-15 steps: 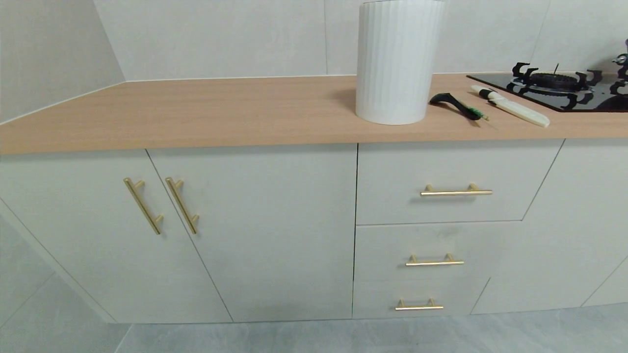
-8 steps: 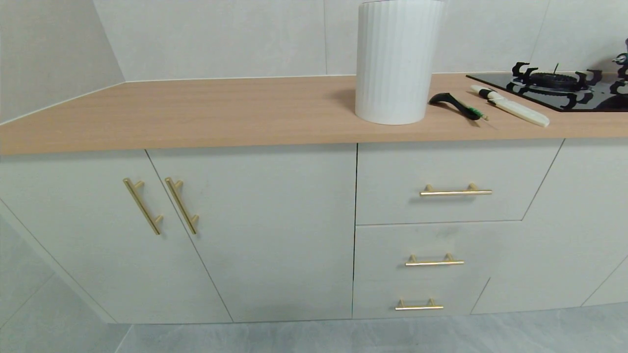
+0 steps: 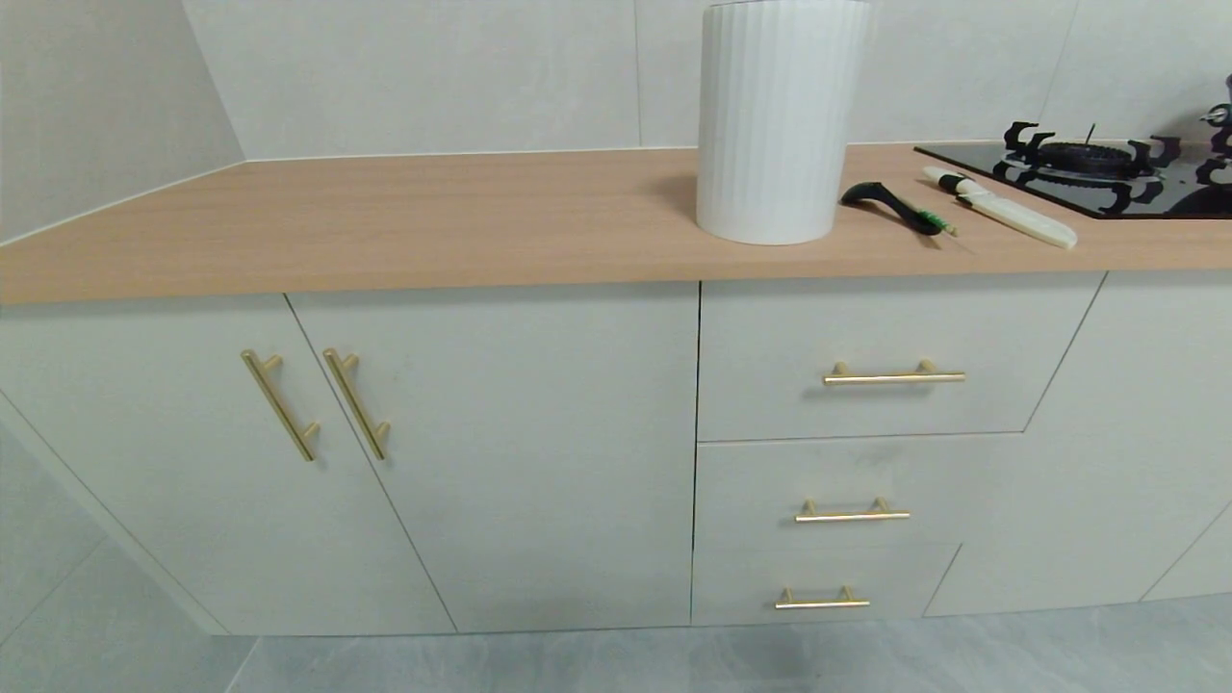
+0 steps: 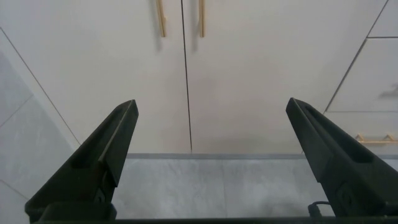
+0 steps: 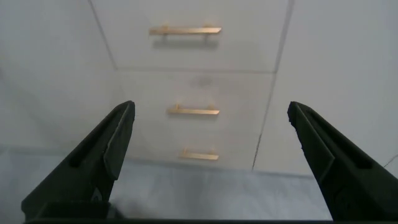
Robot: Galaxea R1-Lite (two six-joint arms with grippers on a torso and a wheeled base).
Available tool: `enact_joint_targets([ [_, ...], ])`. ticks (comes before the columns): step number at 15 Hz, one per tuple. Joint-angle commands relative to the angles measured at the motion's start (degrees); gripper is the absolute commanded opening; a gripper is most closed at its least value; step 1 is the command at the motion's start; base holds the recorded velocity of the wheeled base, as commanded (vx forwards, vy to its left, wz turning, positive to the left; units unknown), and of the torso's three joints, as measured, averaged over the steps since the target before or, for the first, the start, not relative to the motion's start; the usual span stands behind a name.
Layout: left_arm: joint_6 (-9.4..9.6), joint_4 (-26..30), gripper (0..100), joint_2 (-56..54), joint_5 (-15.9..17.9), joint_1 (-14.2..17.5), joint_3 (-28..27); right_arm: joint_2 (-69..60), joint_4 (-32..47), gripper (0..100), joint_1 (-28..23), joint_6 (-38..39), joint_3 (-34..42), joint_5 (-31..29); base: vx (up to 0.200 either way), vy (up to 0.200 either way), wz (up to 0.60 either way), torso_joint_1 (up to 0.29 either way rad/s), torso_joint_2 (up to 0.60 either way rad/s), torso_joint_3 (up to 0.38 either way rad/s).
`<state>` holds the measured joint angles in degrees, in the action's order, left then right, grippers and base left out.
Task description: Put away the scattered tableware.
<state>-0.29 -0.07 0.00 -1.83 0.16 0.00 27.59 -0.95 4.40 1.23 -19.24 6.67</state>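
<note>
On the wooden countertop (image 3: 385,217) stands a tall white ribbed holder (image 3: 775,120). To its right lie a black-handled utensil with a green tip (image 3: 895,209) and a cream knife with a black band (image 3: 1001,207). My left gripper (image 4: 211,109) is open, low down, facing the two cabinet doors (image 4: 186,62) with nothing between its fingers. My right gripper (image 5: 211,112) is also open and empty, facing the stack of drawers (image 5: 193,62).
A black gas hob (image 3: 1097,173) sits at the counter's right end. Below are two doors with gold handles (image 3: 318,404) and three drawers with gold handles (image 3: 895,375). Grey tiled floor (image 3: 674,664) runs in front of the cabinets.
</note>
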Motion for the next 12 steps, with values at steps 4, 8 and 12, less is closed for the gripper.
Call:
enact_joint_targets([
  [4,-0.06,0.0,100,0.0,0.0,0.0,0.0,55.6,-13.1,100,3.2,-1.2,-13.7,1.2,0.000,0.000,0.00,0.000,0.00,0.000],
  [8,-0.06,0.0,100,0.0,0.0,0.0,0.0,72.1,-13.5,100,3.2,-1.1,-23.7,-2.4,0.000,0.000,0.00,0.000,0.00,0.000],
  [12,-0.06,0.0,100,0.0,0.0,0.0,0.0,85.6,-20.9,100,3.6,-1.1,-25.8,-3.1,0.000,0.000,0.00,0.000,0.00,0.000],
])
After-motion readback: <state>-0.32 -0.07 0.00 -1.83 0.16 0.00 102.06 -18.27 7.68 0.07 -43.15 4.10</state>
